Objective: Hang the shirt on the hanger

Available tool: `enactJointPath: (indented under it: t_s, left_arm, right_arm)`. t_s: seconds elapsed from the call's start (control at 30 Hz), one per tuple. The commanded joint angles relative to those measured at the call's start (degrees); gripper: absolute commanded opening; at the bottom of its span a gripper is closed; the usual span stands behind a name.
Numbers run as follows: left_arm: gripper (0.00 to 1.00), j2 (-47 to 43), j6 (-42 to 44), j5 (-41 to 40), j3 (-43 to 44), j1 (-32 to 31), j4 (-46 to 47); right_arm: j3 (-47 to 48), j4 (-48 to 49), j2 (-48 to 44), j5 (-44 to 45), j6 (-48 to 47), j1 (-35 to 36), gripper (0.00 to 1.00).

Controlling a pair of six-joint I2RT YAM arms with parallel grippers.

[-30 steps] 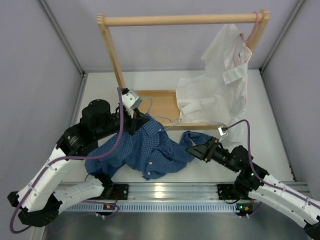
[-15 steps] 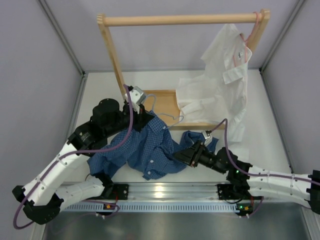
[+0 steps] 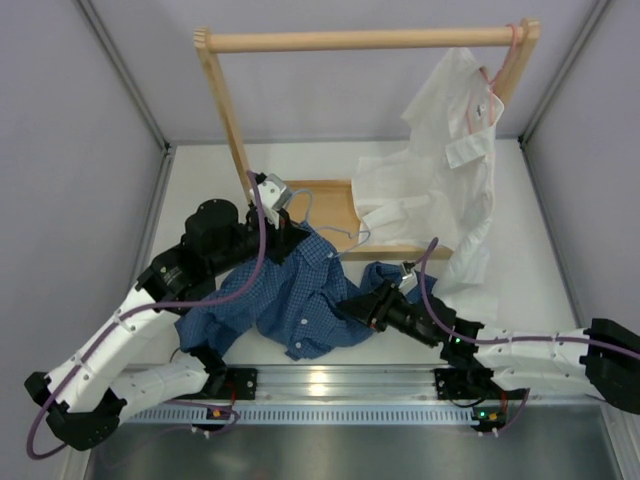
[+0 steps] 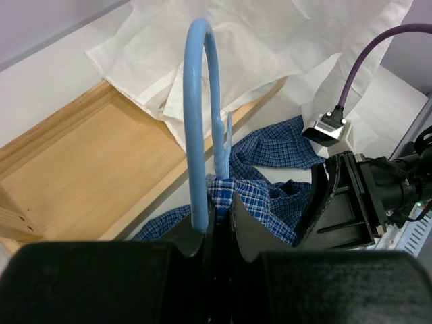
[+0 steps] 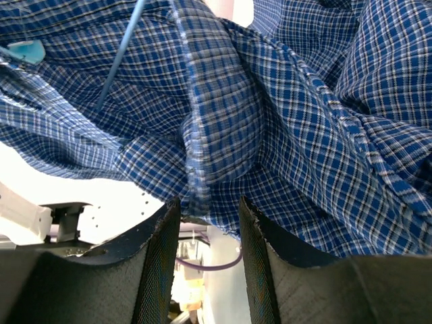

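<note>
While clamping the hanger [image 4: 199, 101] in the left tool [image 4: 217, 223] at 10 o'clock, now noses the parted right tool [image 5: 206, 223] deeper into the shirt [image 5: 283, 135], ready to grab.

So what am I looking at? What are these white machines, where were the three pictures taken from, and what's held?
These are two robot arms bolted to a table. One picture looks down from above; the other two come from small cameras on each wrist. The left arm has its jaws shut on the neck of a light-blue wire hanger, which goes into a blue checked shirt heaped on the table. The right arm has its jaws open around a fold of that shirt. Behind, a white shirt hangs from a wooden rack.
</note>
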Motion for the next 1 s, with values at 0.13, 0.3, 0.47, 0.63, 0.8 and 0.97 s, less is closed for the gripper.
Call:
enactJointPath:
  t_s: [0.13,0.3,0.47,0.63,0.8,0.97]
  left_arm:
    - [0.00,-1.2,-1.0,0.8,-0.4,-0.1,5.2]
    - [0.00,-1.4,-1.4,2.6,-1.0,-0.1,5.9]
    - [0.00,-1.7,-1.5,3.0,-1.6,-0.1,6.4]
    - [0.00,-3.2,-1.4,2.2,-1.5,-0.1,6.2]
    - [0.00,-6.2,-2.6,0.2,-1.2,-0.1,4.1]
    - [0.00,-10.1,-5.0,1.1,-4.2,-0.1,3.0]
  right_arm:
    - [2.0,9.1,2.6,0.9,1.6,0.8,0.40]
    - [2.3,10.8,3.2,2.7,0.8,0.7,0.38]
    - [4.4,11.3,4.9,2.7,0.1,0.4,0.16]
    - [3.2,10.5,4.8,2.5,0.1,-1.8,0.00]
    - [0.4,7.4,1.3,-1.6,-3.0,-11.1,0.00]
    - [2.4,3.9,0.4,-11.4,-10.7,-24.2,0.00]
